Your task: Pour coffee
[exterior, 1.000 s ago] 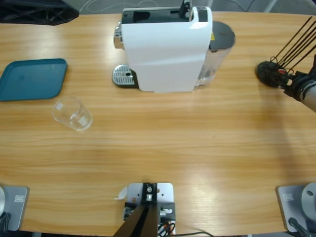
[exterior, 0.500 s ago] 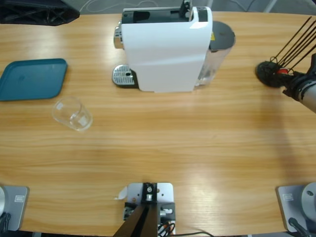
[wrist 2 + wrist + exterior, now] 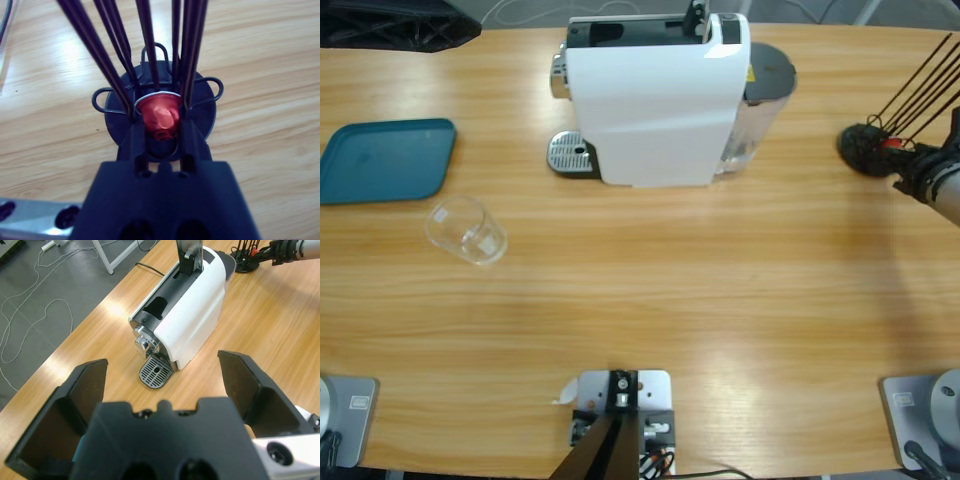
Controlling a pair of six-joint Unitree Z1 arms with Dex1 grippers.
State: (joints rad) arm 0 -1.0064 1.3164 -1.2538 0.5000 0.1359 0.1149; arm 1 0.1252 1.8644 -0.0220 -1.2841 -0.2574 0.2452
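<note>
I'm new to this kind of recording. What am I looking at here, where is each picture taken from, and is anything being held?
Two robot arms work at a wooden table. The high view looks straight down; each wrist view looks along one arm's black jaws.

On the table stand a white coffee machine, a teal tray, an empty glass and a black wire capsule rack.

The right gripper reaches into that rack, its jaws closed around a red capsule. In the high view its arm enters from the right edge. The left gripper hangs above the table with jaws wide apart, holding nothing, looking toward the machine. No coffee is visible yet.
</note>
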